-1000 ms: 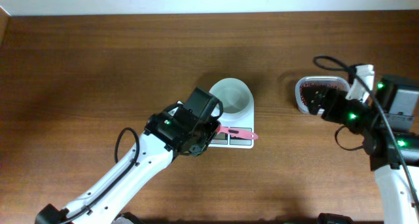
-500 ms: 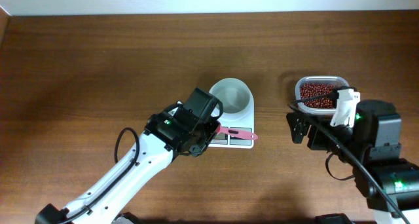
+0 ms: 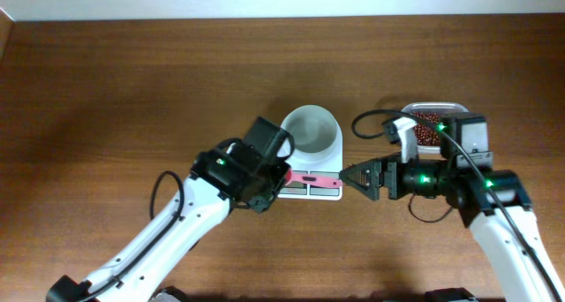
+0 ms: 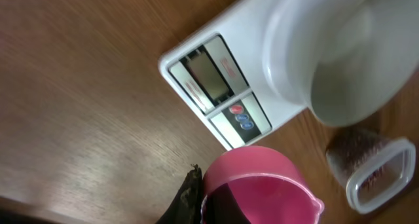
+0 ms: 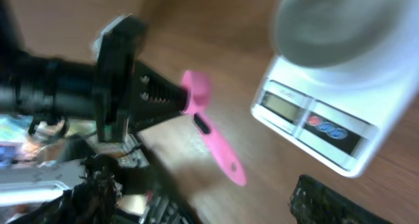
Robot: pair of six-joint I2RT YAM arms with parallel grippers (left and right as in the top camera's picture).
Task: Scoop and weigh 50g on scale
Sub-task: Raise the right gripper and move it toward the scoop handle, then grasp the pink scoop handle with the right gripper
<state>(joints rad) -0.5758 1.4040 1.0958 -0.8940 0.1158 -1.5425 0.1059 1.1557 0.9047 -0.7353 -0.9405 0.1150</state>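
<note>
The white scale (image 3: 311, 185) stands mid-table with its round white bowl (image 3: 312, 131) on top; the bowl looks bare inside. My left gripper (image 3: 267, 175) is shut on a pink scoop (image 3: 318, 179) lying across the scale's front. In the left wrist view the scoop's cup (image 4: 262, 185) holds no beans, beside a black finger (image 4: 186, 199). My right gripper (image 3: 353, 175) stands open, pointing left, just off the handle's end (image 5: 229, 165). The beans (image 3: 430, 123) fill a clear tub behind the right arm.
The clear plastic tub (image 3: 452, 106) sits right of the scale, also low right in the left wrist view (image 4: 376, 175). The scale's display (image 4: 208, 72) and red and blue buttons (image 4: 241, 115) face the front. Bare wood stretches left and behind.
My right arm has swung away from the tub, down and leftward, until its open jaws face the scoop's handle. The left arm and scoop have barely shifted.
</note>
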